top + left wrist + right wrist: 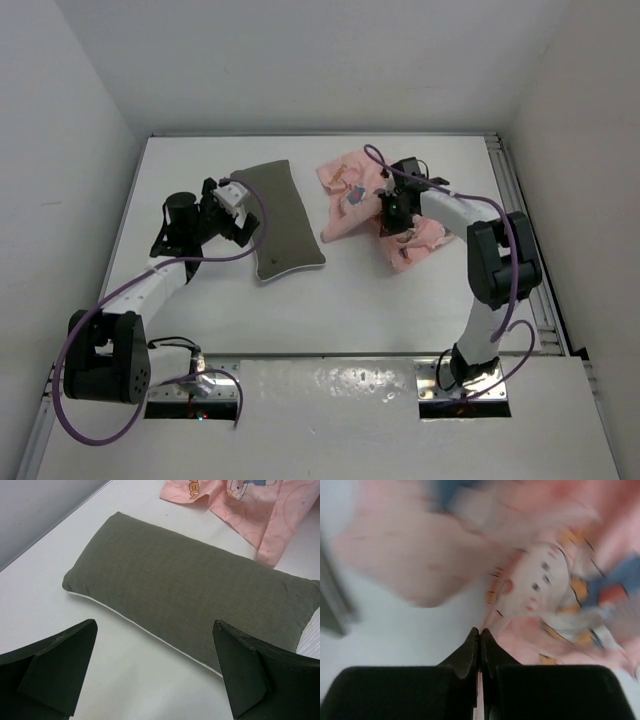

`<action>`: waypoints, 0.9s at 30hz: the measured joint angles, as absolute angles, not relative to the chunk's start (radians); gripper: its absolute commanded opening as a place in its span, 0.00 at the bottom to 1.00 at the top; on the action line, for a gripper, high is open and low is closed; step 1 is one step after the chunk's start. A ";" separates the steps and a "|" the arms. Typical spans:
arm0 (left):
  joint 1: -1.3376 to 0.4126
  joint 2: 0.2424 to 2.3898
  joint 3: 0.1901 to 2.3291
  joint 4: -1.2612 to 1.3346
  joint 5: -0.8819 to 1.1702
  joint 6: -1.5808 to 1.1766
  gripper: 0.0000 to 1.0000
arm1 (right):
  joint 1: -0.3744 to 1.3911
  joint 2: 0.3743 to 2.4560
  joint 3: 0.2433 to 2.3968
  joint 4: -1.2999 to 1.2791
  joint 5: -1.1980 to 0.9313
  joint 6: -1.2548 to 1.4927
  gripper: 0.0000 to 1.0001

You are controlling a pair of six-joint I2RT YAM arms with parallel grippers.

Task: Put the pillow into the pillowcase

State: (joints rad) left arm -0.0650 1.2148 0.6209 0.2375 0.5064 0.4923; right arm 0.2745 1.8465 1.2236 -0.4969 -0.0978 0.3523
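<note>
The olive-grey pillow (283, 220) (190, 585) lies flat on the white table, left of centre. My left gripper (243, 212) (155, 625) hangs over its left long edge, open wide, with nothing between the fingers. The pink printed pillowcase (345, 190) (260, 510) (545, 590) lies crumpled to the right of the pillow. My right gripper (390, 215) (480, 630) is down in the middle of the pillowcase. It is shut, and a thin strip of pink fabric shows pinched between its fingers. The right wrist view is blurred.
The white table (350, 300) is boxed in by pale walls on the left, back and right. A metal rail (522, 190) runs along its right edge. Purple cables loop from both arms.
</note>
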 measured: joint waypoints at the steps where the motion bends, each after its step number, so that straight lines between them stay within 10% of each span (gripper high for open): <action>1: -0.065 1.215 0.621 0.237 0.506 0.492 1.00 | 0.292 1.847 1.240 -0.500 -0.152 0.339 0.00; 3: -0.065 1.215 0.621 0.239 0.503 0.492 1.00 | 0.334 1.841 1.280 -0.462 -0.284 0.322 0.01; 4: -0.065 1.215 0.621 0.241 0.500 0.492 1.00 | 0.356 1.831 1.288 -0.417 -0.334 0.327 0.19; 5: -0.065 1.215 0.621 0.242 0.496 0.492 1.00 | 0.378 1.818 1.290 -0.373 -0.376 0.334 0.74; 6: -0.065 1.215 0.621 0.244 0.489 0.492 1.00 | 0.402 1.797 1.284 -0.307 -0.417 0.363 0.98; 16: -0.061 1.211 0.620 0.184 0.516 0.585 1.00 | 0.409 1.679 1.232 -0.033 -0.323 0.448 0.98; 19: -0.069 1.211 0.616 0.021 0.593 0.856 1.00 | 0.346 1.654 1.184 -0.089 -0.204 0.393 0.56; 21: -0.080 1.218 0.614 -0.100 0.611 1.077 1.00 | 0.307 1.653 1.179 -0.145 -0.138 0.338 0.47; 23: -0.091 1.246 0.613 -0.191 0.614 1.289 1.00 | 0.279 1.654 1.178 -0.195 -0.081 0.282 0.79; 27: -0.125 1.356 0.619 -0.263 0.607 1.578 1.00 | 0.271 1.658 1.167 -0.251 -0.014 0.137 0.99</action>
State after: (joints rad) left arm -0.1253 1.3556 0.6186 -0.2630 0.6071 1.5784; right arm 0.2710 1.6585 1.1667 -0.2508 -0.0139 0.1371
